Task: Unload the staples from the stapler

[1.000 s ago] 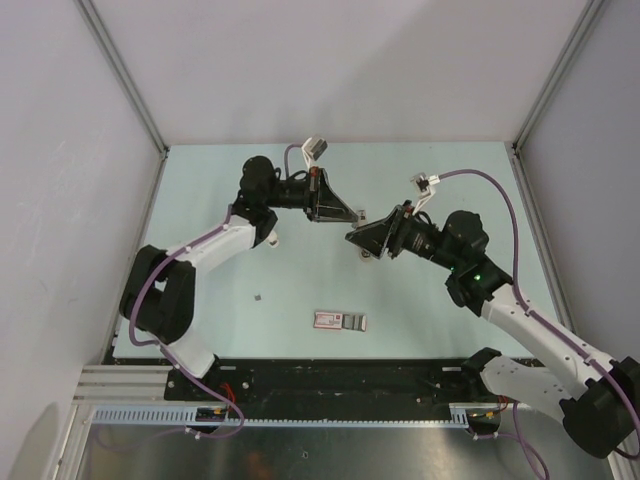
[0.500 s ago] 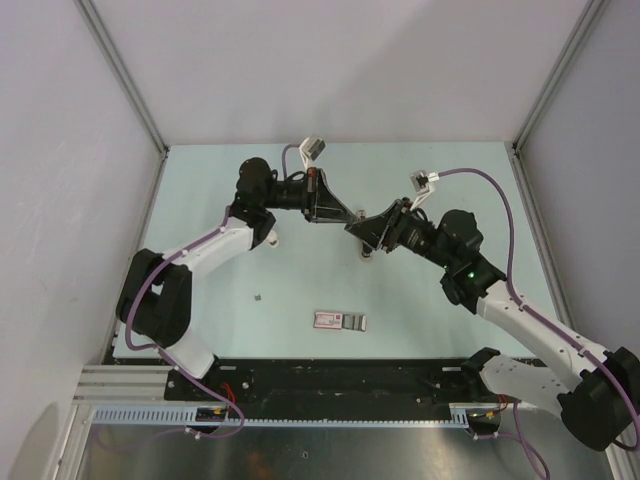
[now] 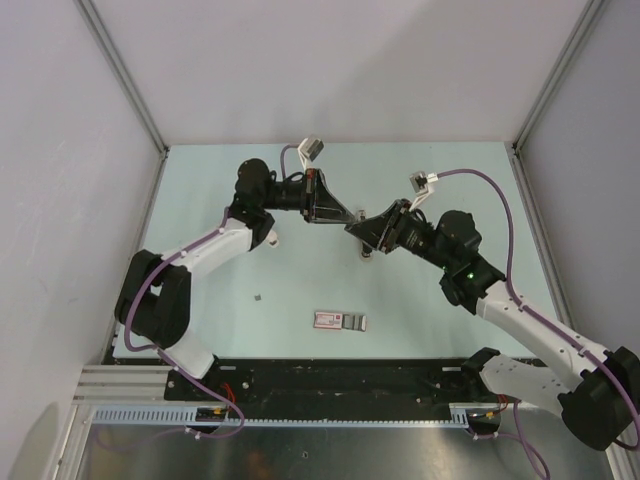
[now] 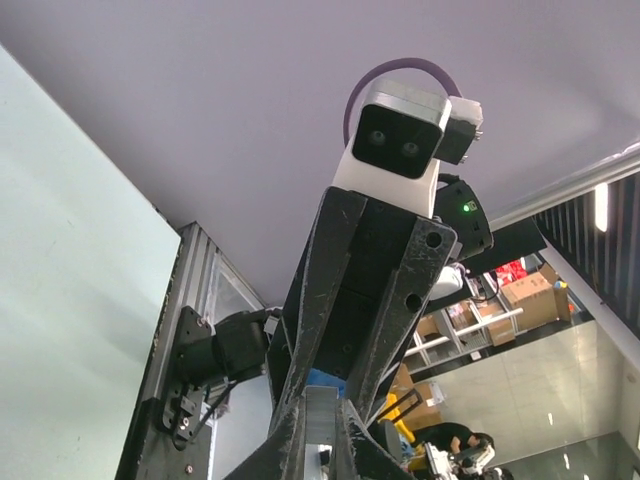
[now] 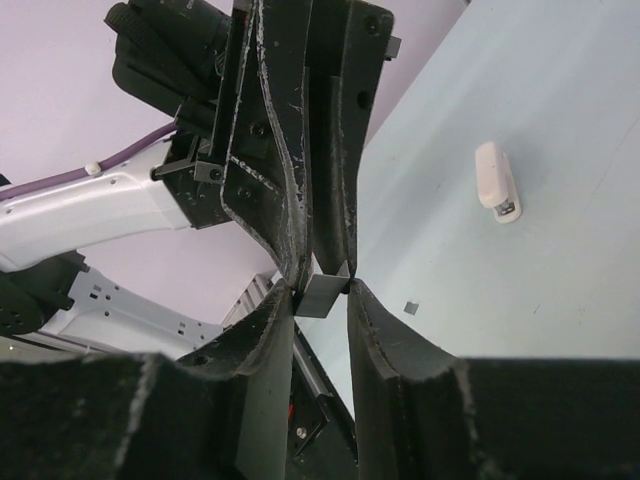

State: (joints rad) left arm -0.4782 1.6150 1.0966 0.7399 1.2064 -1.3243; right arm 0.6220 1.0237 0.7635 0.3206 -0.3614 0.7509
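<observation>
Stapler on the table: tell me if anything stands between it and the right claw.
Nothing visible lies between them. The stapler lies on the table off to one side. But the left claw meets the right claw tip to tip, with a small grey metal piece between their tips.

Mid-air, centre: left gripper [image 5: 322, 262] and right gripper [image 5: 320, 300] pinch one grey piece [image 5: 324, 292], no gap.
Beneath: stapler [image 5: 497, 181].
Front table [image 3: 470, 170]: packet [image 3: 340, 321], staple bit [image 3: 259, 297], well apart.
</observation>
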